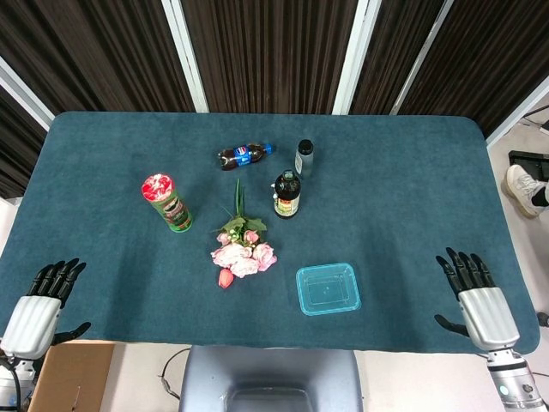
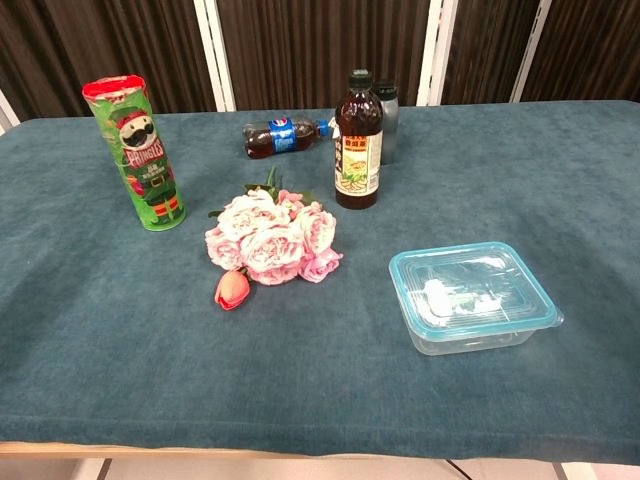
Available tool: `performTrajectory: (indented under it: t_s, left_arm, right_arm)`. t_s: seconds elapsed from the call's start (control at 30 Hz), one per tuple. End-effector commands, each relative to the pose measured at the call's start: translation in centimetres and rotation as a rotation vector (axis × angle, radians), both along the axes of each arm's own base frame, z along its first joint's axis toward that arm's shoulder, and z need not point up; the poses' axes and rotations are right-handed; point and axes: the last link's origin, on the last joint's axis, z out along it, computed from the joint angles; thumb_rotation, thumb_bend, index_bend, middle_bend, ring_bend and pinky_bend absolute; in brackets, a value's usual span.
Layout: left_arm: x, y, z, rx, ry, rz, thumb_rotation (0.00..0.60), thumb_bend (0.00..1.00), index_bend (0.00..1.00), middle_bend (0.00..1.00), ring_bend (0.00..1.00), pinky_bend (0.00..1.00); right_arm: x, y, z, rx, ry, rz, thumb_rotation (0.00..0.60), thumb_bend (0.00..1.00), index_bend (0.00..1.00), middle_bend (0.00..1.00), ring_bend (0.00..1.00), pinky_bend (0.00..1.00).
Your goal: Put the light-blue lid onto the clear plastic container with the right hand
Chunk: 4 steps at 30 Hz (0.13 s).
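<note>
Chest view: light-blue lid [image 2: 470,289] seated on clear plastic container [image 2: 476,318], near front edge of surface [image 2: 560,180]. Prob light, thin, flexy; grip by rim. Right hand [image 1: 481,301] empty, fingers spread, well apart; left hand [image 1: 39,303] likewise.

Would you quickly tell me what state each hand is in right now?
Left hand: open, fingers apart, holding nothing, at the table's near left corner.
Right hand: open, fingers apart, holding nothing, away from the lidded container.

occluded: grey bottle [image 2: 387,120] behind dark bottle [image 2: 358,140] | chest view: neither hand shows
</note>
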Motion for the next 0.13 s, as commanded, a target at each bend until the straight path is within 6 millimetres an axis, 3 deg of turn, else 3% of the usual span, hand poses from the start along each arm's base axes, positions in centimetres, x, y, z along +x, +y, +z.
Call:
performTrajectory:
  t_s: [0.03,0.13]
  left_arm:
    - [0.06,-0.03,-0.04,-0.002,-0.001,-0.004,0.600,0.44,0.00,0.04,0.04,0.10]
    - [0.12,-0.02,-0.14,-0.005,0.002,-0.007,0.600,0.44,0.00,0.04,0.04,0.10]
  right_arm:
    - [-0.03,0.14,-0.31,0.018,0.006,0.001,0.600,0.24,0.16,0.01,0.00,0.00]
    - [-0.05,0.28,-0.24,0.019,0.007,0.003,0.600,0.24,0.17,0.01,0.00,0.00]
